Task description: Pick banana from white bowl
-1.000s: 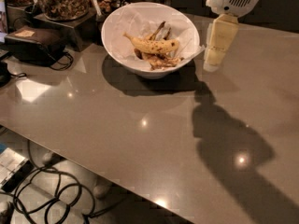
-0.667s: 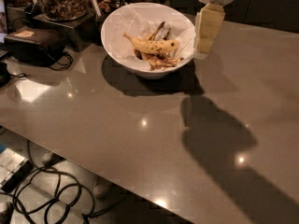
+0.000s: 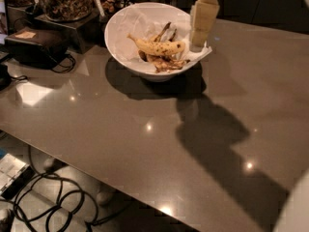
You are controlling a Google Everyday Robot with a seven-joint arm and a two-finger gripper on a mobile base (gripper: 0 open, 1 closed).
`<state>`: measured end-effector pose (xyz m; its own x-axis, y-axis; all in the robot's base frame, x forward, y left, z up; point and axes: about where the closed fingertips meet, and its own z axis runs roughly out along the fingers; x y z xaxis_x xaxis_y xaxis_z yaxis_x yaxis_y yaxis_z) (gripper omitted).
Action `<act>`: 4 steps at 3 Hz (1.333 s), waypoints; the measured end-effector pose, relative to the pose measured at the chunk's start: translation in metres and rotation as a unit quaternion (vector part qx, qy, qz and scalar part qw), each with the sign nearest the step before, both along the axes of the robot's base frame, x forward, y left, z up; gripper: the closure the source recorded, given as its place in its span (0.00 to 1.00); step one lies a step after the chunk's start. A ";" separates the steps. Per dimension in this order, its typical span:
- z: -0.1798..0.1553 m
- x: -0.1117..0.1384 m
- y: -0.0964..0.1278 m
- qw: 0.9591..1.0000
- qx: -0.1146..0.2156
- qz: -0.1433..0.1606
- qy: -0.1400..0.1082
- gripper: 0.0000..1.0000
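The white bowl [image 3: 126, 57] stands at the back of the brown table, lined with crinkled white paper. The banana [image 3: 158, 47], yellow with brown speckles, lies across the bowl's middle, stem pointing left. Dark brown peel scraps [image 3: 164, 63] lie around and under it. My gripper [image 3: 199, 40] hangs down from the top of the view over the bowl's right rim, its tips just to the right of the banana's right end and apart from it.
A glass jar of brown nuts [image 3: 62, 0] stands on a dark box at the back left. A black case [image 3: 35, 46] with a cable lies left of the bowl. Cables [image 3: 53, 202] lie on the floor below the table's front edge.
My gripper has moved left, from beside the bowl's right side to over its right rim next to the banana. The view has not shifted, and the bowl sits in the same place in it.
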<state>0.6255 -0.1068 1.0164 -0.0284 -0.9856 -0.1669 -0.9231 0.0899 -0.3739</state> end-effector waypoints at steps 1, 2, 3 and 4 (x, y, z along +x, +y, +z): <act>0.002 0.031 0.026 1.000 -0.004 0.029 -0.004 0.00; -0.001 0.057 0.045 0.999 -0.005 0.050 -0.006 0.00; -0.011 0.077 0.060 0.998 -0.008 0.064 -0.006 0.00; -0.023 0.090 0.065 0.997 -0.009 0.072 -0.001 0.00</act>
